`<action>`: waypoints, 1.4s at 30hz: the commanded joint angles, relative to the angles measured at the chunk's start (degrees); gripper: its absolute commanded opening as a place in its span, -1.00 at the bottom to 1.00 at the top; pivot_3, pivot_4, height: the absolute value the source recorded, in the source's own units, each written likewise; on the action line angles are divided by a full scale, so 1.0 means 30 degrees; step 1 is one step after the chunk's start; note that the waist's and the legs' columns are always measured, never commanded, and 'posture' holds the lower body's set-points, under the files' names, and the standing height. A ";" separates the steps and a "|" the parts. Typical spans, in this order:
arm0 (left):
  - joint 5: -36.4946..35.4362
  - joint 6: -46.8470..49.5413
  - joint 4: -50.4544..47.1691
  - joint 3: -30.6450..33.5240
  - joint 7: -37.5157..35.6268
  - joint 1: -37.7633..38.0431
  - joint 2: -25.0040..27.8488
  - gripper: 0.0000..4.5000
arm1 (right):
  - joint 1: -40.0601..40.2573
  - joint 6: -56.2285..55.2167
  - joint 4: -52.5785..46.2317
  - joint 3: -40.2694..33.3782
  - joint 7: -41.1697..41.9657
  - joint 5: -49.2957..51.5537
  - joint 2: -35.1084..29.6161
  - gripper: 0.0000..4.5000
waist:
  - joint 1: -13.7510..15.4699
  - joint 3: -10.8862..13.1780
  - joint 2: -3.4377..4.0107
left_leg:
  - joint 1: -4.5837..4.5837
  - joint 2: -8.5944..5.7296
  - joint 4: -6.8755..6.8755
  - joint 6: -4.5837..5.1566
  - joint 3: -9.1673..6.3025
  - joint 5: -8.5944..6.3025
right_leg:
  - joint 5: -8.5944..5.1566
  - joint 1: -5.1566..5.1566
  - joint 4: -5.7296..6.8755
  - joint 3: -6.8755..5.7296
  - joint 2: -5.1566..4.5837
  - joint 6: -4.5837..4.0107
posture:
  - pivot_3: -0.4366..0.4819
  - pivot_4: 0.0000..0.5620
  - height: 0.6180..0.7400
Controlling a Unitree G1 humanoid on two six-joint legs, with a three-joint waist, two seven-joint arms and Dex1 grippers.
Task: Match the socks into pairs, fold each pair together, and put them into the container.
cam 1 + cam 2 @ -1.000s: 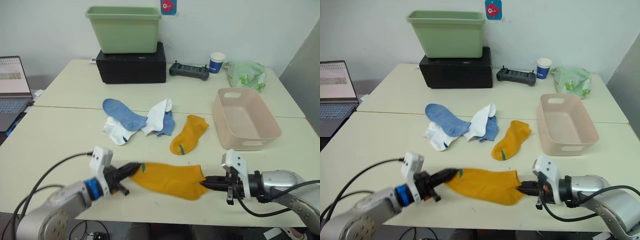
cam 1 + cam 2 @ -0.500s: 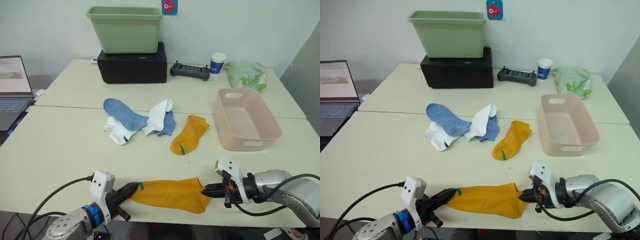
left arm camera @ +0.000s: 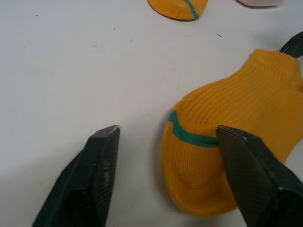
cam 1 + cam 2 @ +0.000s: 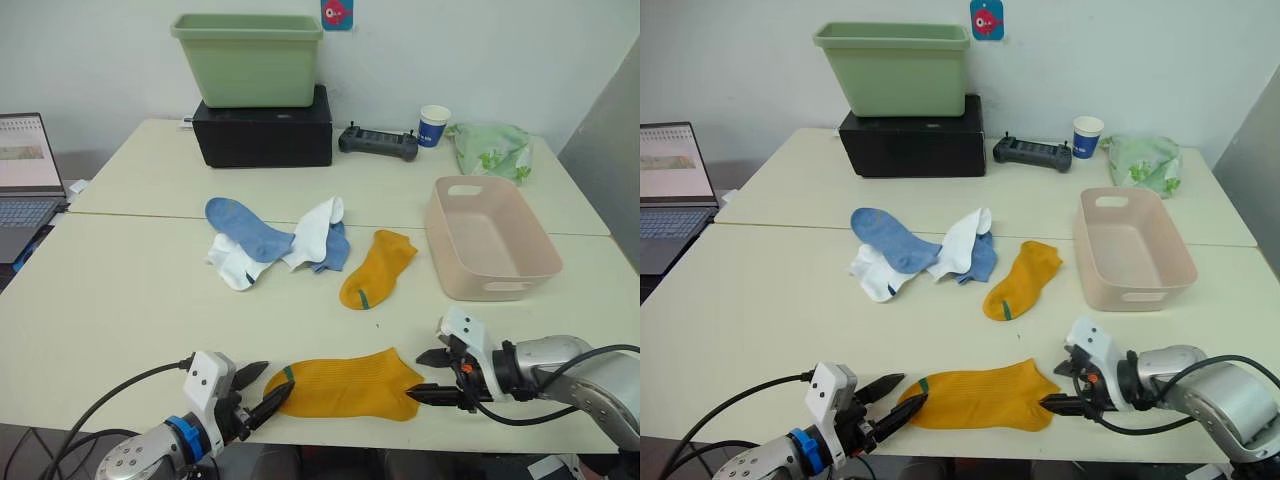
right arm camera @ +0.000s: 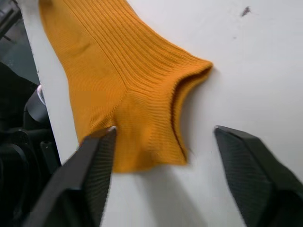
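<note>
A mustard-yellow sock (image 4: 345, 386) lies flat at the table's (image 4: 120, 290) near edge — the left gripper (image 4: 262, 388) at its toe and the right gripper (image 4: 434, 375) at its cuff, both with fingers spread and holding nothing. The other socks (image 4: 290, 245) lie mid-table; the pink container (image 4: 490, 240) stands near the right edge.

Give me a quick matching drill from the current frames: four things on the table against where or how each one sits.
Things:
1. near yellow sock
2. far yellow sock
3. pink container
4. blue paper cup

Places or states:
A. holds no socks
B. flat at the table's front edge, between the open left gripper and open right gripper
C. at the back, beside the black controller
D. mid-table, between the sock pile and the container

Pairs: 1-B, 2-D, 3-A, 4-C
</note>
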 commanded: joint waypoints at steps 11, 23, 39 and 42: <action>-0.0956 -0.0631 -0.0193 0.2357 -0.1266 -0.4066 0.2601 0.96 | -0.0219 -0.4415 -0.0822 -0.1386 -0.1622 -0.1520 0.2681 1.00 | 0.0009 0.0003 -0.0005 | -0.0011 -0.0005 -0.0014 -0.0002 0.0023 0.0000 | 0.0063 0.0007 -0.0031 0.0004 -0.0004 0.0112 | -0.05 -0.47 0.83; 0.2564 -0.0010 0.4924 -0.5873 -0.2452 -1.4304 0.2298 0.96 | 0.0204 -0.5048 -0.0280 -0.3019 -0.2076 -0.1466 0.3440 1.00 | -0.0064 0.0001 0.0007 | -0.0026 -0.0003 -0.0021 0.0008 0.0014 -0.0001 | 0.0087 0.0018 -0.0080 0.0012 0.0024 0.0149 | -0.05 -0.47 0.83; 0.7615 -0.2435 1.3934 -1.0749 -0.3176 -1.9784 -0.1842 -0.27 | 0.0808 -0.3044 -0.2234 -0.4943 -0.3799 -0.0113 0.3311 1.00 | 0.0038 -0.0013 0.0028 | -0.0043 -0.0014 -0.0022 0.0016 -0.0030 0.0003 | 0.0101 0.0035 -0.0085 -0.0020 0.0034 0.0172 | -0.05 -0.47 0.83; 0.7399 -0.2560 1.3493 -1.0181 -0.3593 -1.9473 -0.1463 -0.69 | 0.0753 -0.2985 -0.2207 -0.5056 -0.3895 -0.0023 0.3224 1.00 | 0.0027 -0.0013 0.0029 | -0.0041 -0.0021 -0.0017 0.0015 -0.0016 0.0003 | 0.0107 0.0042 -0.0087 -0.0009 0.0024 0.0183 | -0.05 -0.47 0.83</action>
